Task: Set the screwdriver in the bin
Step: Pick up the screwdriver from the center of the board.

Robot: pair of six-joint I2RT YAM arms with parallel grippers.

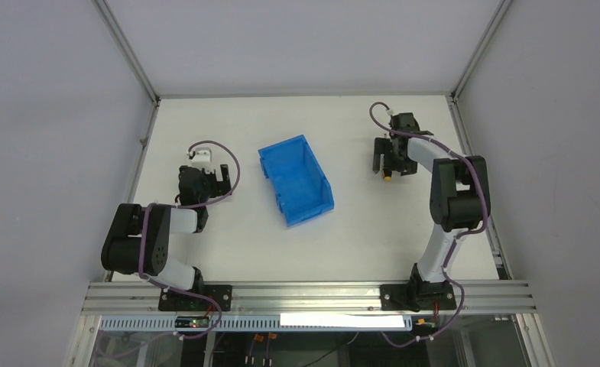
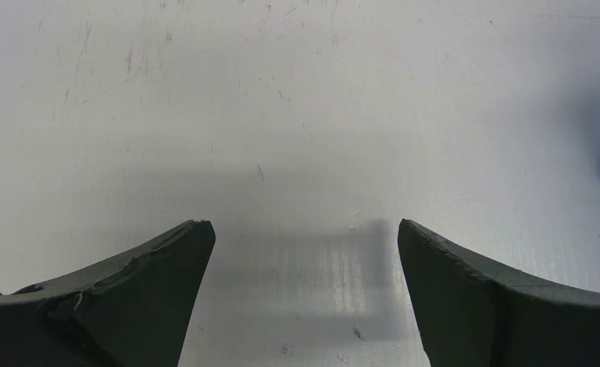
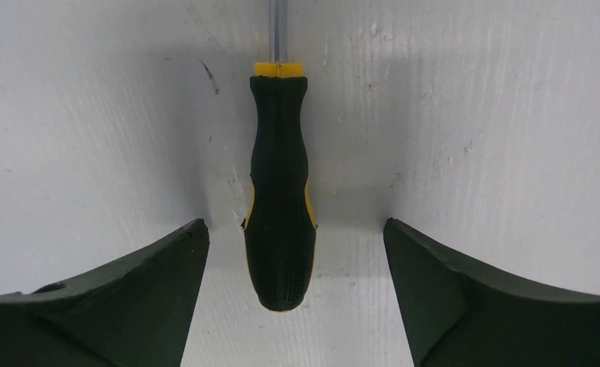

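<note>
1. Currently your right gripper (image 3: pixel 295 226) stands wide open, one finger on each side of the screwdriver (image 3: pixel 280 191), with a gap of bare table (image 1: pixel 358 237) between each finger and the handle. It is not touching the handle.
2. You can see in the right wrist view that the screwdriver lies flat on the table. The rounded black butt of the handle points toward the camera. The yellow collar and thin shaft run away from it, out past the top edge.
3. The handle sits slightly nearer one finger than the other, so it is not quite centred in the gap.
4. From the top view, you have the right arm reaching to the far right part of the table. The screwdriver is under that gripper, well apart from the bin (image 1: pixel 309 211).
5. The bin rests at an angle near the middle of the table, between the two arms, with nothing visible inside it.
6. Your left gripper (image 2: pixel 306 223) is also spread wide and holds nothing — only scuffed white table shows between its fingers. It sits just left of the bin, and a sliver of blue shows at the right edge of its wrist view.
</note>
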